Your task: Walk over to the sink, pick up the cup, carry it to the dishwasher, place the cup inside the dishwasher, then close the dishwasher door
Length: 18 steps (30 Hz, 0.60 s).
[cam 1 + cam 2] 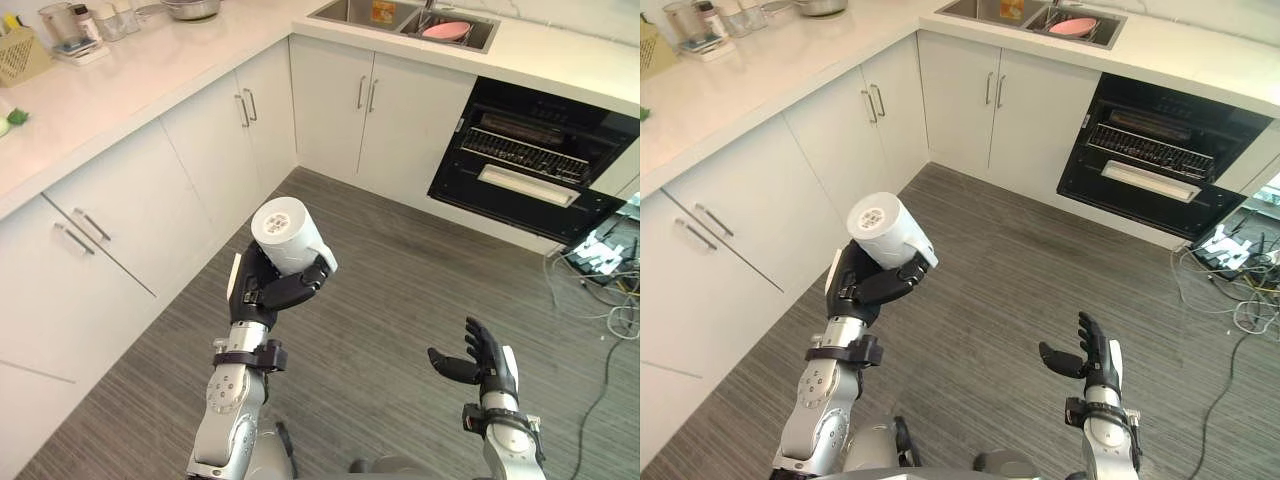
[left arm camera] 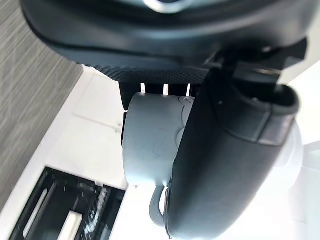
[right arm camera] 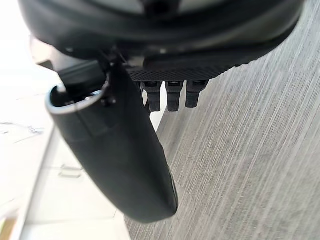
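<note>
Kitchen: white cabinets [image 1: 330,100], countertop [image 1: 150,70], twin sink [image 1: 352,10], open dishwasher [image 1: 485,195], grey plank floor [image 1: 400,280].

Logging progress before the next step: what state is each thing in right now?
cup, gripped, base turned upward
left hand, shut round the cup
right hand, open, empty
dishwasher, door open
cabinet doors, shut
sink, pink dish inside

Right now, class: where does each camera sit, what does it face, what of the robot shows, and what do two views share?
Left eye view: head, looking down at the floor; left hand holding the cup, right hand open.
Right eye view: head, same scene.
Left wrist view: along the left hand; cup, dishwasher beyond.
Right wrist view: along the right hand; floor.
Shared: cup in eye and left wrist views.
</note>
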Motion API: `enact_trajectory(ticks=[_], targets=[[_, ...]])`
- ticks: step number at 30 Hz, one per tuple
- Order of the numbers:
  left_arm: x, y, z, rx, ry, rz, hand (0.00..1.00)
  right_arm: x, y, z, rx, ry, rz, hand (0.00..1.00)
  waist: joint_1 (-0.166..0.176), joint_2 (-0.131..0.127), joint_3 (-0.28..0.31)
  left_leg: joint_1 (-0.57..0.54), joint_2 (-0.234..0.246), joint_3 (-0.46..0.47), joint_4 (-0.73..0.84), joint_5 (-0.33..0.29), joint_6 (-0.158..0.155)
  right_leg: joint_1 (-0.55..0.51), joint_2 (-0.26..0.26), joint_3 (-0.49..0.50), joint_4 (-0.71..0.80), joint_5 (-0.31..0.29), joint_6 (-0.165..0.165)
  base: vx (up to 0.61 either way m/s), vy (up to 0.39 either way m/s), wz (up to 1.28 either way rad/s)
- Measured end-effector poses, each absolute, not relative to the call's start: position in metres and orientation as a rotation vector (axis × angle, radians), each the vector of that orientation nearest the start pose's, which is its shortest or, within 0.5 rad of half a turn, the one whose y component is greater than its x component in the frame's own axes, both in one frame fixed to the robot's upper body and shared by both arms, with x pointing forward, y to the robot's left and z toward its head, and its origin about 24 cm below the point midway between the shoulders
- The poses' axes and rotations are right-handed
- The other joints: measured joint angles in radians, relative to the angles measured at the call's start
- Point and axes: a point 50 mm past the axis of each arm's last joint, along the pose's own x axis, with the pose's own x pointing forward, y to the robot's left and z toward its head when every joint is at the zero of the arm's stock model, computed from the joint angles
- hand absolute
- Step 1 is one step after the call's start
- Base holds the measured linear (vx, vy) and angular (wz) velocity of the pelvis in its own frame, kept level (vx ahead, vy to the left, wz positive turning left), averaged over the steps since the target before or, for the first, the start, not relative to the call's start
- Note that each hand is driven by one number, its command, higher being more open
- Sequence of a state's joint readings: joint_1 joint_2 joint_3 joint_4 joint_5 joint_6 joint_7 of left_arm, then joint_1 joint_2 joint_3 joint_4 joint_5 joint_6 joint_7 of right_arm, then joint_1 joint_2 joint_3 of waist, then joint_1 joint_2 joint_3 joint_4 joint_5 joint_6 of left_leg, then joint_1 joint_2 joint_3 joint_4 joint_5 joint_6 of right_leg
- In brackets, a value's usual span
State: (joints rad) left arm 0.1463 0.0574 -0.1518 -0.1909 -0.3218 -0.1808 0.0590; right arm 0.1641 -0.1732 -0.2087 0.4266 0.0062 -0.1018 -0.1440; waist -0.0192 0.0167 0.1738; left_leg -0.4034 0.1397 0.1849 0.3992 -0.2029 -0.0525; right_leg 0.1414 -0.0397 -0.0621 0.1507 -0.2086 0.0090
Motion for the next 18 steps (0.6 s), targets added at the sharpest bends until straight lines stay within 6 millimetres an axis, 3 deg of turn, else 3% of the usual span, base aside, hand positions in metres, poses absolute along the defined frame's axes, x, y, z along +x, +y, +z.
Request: enact_trajectory(ticks=[1, 2, 3, 4, 5, 6, 7, 8, 10, 12, 14, 15, 16, 17, 18], targets=[[0.223, 0.138, 0.068, -0.300, -0.197, -0.035, 0.30, 0.172, -0.261, -0.063, -0.180, 0.467, -0.416, 0.90, 0.004, 0.003, -0.002, -0.002, -0.006, -0.008, -0.051, 0.071, 0.004, 0.016, -0.009, 0.010, -0.005, -0.022, 0.028, 0.57, 0.310, -0.51], [0.223, 0.140, 0.066, -0.298, -0.193, -0.022, 0.30, 0.167, -0.262, -0.069, -0.182, 0.498, -0.424, 0.90, 0.004, 0.002, -0.014, 0.005, -0.027, -0.003, -0.008, 0.169, 0.040, 0.045, -0.036, 0.027, 0.007, -0.067, 0.049, 0.60, 0.348, -0.36], [0.223, 0.141, 0.067, -0.294, -0.195, -0.021, 0.30, 0.161, -0.262, -0.072, -0.182, 0.517, -0.428, 0.90, 0.002, -0.011, -0.022, -0.012, -0.042, 0.002, 0.062, 0.152, 0.080, 0.051, -0.066, 0.037, 0.035, -0.092, 0.064, 0.76, 0.429, -0.26], [0.223, 0.143, 0.067, -0.287, -0.194, -0.011, 0.30, 0.156, -0.263, -0.076, -0.183, 0.540, -0.431, 0.90, -0.006, -0.018, -0.022, -0.024, -0.055, 0.017, 0.138, 0.081, 0.103, 0.033, -0.093, 0.053, 0.111, -0.100, 0.074, 0.65, 0.360, -0.14], [0.223, 0.143, 0.066, -0.286, -0.192, -0.006, 0.30, 0.154, -0.263, -0.078, -0.181, 0.553, -0.434, 0.90, -0.008, -0.021, -0.023, -0.020, -0.062, 0.025, 0.155, 0.051, 0.111, 0.006, -0.104, 0.067, 0.178, -0.099, 0.075, 0.65, 0.360, -0.14], [0.223, 0.145, 0.066, -0.274, -0.189, -0.006, 0.30, 0.152, -0.261, -0.082, -0.169, 0.576, -0.437, 0.90, -0.014, -0.043, -0.021, 0.016, -0.089, 0.049, 0.160, 0.006, 0.129, -0.069, -0.135, 0.102, 0.372, -0.080, 0.118, 0.62, 0.315, -0.08], [0.223, 0.150, 0.065, -0.242, -0.177, -0.011, 0.30, 0.152, -0.255, -0.085, -0.149, 0.589, -0.434, 0.90, -0.030, -0.068, -0.021, 0.079, -0.125, 0.056, 0.136, -0.024, 0.145, -0.143, -0.161, 0.137, 0.582, -0.034, 0.204, 0.61, 0.277, -0.03], [0.223, 0.151, 0.063, -0.232, -0.167, -0.012, 0.30, 0.152, -0.253, -0.085, -0.144, 0.590, -0.432, 0.90, -0.036, -0.071, -0.020, 0.118, -0.135, 0.059, 0.118, -0.038, 0.150, -0.177, -0.161, 0.145, 0.679, -0.036, 0.200, 0.59, 0.193, -0.08], [0.221, 0.151, 0.060, -0.227, -0.149, -0.015, 0.30, 0.157, -0.245, -0.084, -0.124, 0.576, -0.416, 0.90, -0.033, -0.063, -0.019, 0.298, -0.136, 0.073, 0.007, -0.068, 0.150, -0.300, -0.112, 0.123, 0.884, -0.071, 0.132, 0.59, 0.141, -0.29], [0.221, 0.145, 0.064, -0.228, -0.169, -0.046, 0.30, 0.164, -0.238, -0.079, -0.119, 0.534, -0.394, 0.90, -0.037, -0.058, -0.022, 0.402, -0.128, 0.078, -0.077, -0.079, 0.139, -0.414, -0.065, 0.067, 0.862, -0.099, 0.087, 0.56, 0.076, -0.19], [0.222, 0.140, 0.066, -0.222, -0.179, -0.083, 0.30, 0.172, -0.236, -0.072, -0.119, 0.490, -0.383, 0.90, -0.052, -0.056, -0.023, 0.482, -0.129, 0.081, -0.156, -0.082, 0.128, -0.507, -0.045, -0.021, 0.686, -0.105, 0.067, 0.48, 0.027, -0.04], [0.223, 0.137, 0.066, -0.224, -0.178, -0.095, 0.30, 0.176, -0.236, -0.070, -0.119, 0.476, -0.382, 0.90, -0.062, -0.055, -0.023, 0.532, -0.131, 0.082, -0.199, -0.089, 0.113, -0.542, -0.033, -0.081, 0.508, -0.075, 0.046, 0.54, 0.005, 0.06], [0.223, 0.136, 0.065, -0.225, -0.175, -0.099, 0.30, 0.177, -0.237, -0.069, -0.121, 0.472, -0.382, 0.90, -0.073, -0.057, -0.024, 0.580, -0.134, 0.083, -0.233, -0.101, 0.091, -0.551, -0.004, -0.112, 0.302, 0.009, 0.026, 0.56, -0.009, 0.07], [0.223, 0.137, 0.065, -0.224, -0.172, -0.097, 0.30, 0.177, -0.237, -0.069, -0.122, 0.472, -0.382, 0.90, -0.077, -0.060, -0.027, 0.602, -0.141, 0.082, -0.244, -0.110, 0.076, -0.552, 0.008, -0.116, 0.218, 0.065, 0.013, 0.61, -0.040, 0.25], [0.223, 0.137, 0.060, -0.223, -0.155, -0.093, 0.30, 0.173, -0.240, -0.070, -0.135, 0.483, -0.389, 0.90, -0.092, -0.061, -0.037, 0.638, -0.148, 0.069, -0.244, -0.128, 0.046, -0.547, 0.018, -0.096, 0.194, 0.221, -0.038, 0.66, -0.073, 0.26]])
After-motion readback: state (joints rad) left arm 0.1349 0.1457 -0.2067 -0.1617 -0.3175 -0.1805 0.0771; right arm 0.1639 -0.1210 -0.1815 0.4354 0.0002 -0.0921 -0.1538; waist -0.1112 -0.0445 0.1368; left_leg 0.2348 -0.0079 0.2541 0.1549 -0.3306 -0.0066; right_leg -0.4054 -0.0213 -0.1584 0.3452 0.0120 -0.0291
